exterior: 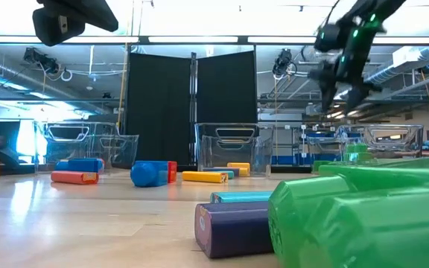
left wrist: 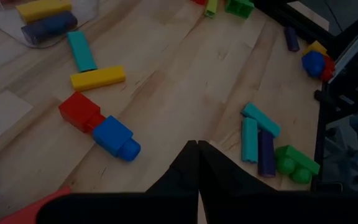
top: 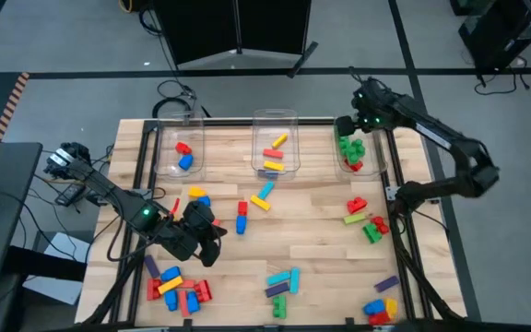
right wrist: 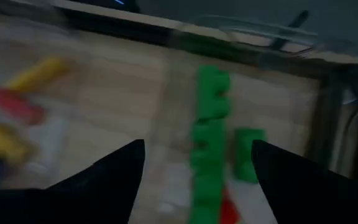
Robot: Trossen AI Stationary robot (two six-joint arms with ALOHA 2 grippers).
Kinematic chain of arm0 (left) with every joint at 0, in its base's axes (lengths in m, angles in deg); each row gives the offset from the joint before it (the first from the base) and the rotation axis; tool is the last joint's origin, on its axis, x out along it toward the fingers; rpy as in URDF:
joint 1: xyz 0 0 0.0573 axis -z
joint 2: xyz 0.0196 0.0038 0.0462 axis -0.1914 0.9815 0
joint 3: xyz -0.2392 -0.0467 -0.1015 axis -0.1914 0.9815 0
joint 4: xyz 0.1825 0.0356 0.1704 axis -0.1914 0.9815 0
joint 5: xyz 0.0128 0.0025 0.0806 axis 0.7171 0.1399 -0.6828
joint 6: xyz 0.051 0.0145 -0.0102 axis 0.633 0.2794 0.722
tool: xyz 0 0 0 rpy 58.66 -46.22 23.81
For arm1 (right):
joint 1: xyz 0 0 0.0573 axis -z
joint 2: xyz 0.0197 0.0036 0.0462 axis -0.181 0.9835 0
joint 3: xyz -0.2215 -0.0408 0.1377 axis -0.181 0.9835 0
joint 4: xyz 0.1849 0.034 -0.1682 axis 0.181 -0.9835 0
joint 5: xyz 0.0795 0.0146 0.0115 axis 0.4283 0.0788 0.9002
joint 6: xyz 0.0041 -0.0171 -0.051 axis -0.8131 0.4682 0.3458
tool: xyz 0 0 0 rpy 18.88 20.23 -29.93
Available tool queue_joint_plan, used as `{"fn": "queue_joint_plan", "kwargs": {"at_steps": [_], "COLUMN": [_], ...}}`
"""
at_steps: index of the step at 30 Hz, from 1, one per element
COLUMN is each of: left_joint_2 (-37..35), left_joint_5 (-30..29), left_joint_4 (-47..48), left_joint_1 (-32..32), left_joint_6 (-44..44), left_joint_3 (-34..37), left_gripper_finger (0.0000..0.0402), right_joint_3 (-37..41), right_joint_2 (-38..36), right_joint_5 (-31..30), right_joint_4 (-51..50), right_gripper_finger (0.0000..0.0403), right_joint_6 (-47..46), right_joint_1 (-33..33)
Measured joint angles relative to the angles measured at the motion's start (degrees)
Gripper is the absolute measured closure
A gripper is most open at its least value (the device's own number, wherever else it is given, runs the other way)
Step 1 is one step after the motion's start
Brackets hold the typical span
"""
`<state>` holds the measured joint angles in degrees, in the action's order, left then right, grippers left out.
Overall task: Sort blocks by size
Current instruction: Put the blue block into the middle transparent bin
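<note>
Right gripper [top: 350,129] poised above the right bin [top: 377,166], fingers [right wrist: 114,180] spread wide with nothing between them; green blocks [right wrist: 211,102] lying in that bin directly beneath. Left gripper [top: 208,242] high over the worktop [top: 312,231] near the front left, fingers [left wrist: 194,163] clenched together on nothing.

Blocks located as follows. Three clear bins along the back edge: left bin [top: 166,164] with two visible, one red and one blue; middle bin [top: 258,164] with about four long ones, yellow, red and dark; right bin with a green cluster and something red, count not clear. Loose on the worktop: a red-and-blue pair [left wrist: 98,124], a cyan bar [left wrist: 81,51] beside a yellow bar [left wrist: 98,78], a cluster at the front left, another at front centre, a red-and-green group at the right, and a few at the front right corner. Roughly two dozen loose in all; exact tally not possible.

Risks judged from here: right arm close to the bin rim, so a careless withdrawal likely to clip or tip it; left gripper beside the crowded front-left cluster, so a low sweep likely to scatter it; stacked or joined blocks apt to be misjudged for size and binned wrongly.
</note>
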<state>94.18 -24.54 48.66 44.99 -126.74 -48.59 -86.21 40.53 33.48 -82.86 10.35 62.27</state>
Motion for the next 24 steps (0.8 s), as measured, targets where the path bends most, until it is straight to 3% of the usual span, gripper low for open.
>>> {"fn": "queue_joint_plan", "kwargs": {"at_steps": [6,12,19,24], "left_joint_2": [0.0,0.0,0.0,0.0], "left_joint_5": [0.4,1.8,5.1,5.2], "left_joint_4": [-1.5,-1.3,-0.2,-0.8], "left_joint_1": [0.0,0.0,0.0,0.0], "left_joint_6": [1.3,2.0,5.7,6.1], "left_joint_3": [0.0,0.0,0.0,0.0], "left_gripper_finger": [0.0396,0.0375,0.0281,0.0251], "right_joint_3": [0.0,0.0,0.0,0.0], "right_joint_2": [-8.7,-11.7,-6.0,0.9], "right_joint_5": [-4.7,-7.2,-14.1,-16.8], "right_joint_4": [-4.9,-8.9,-8.6,-7.4], "right_gripper_finger": [0.012,0.0129,0.0137,0.014], "right_joint_6": [-11.4,-26.7,-47.5,-59.9], "right_joint_1": [-13.8,-31.5,-54.8,-66.7]}}
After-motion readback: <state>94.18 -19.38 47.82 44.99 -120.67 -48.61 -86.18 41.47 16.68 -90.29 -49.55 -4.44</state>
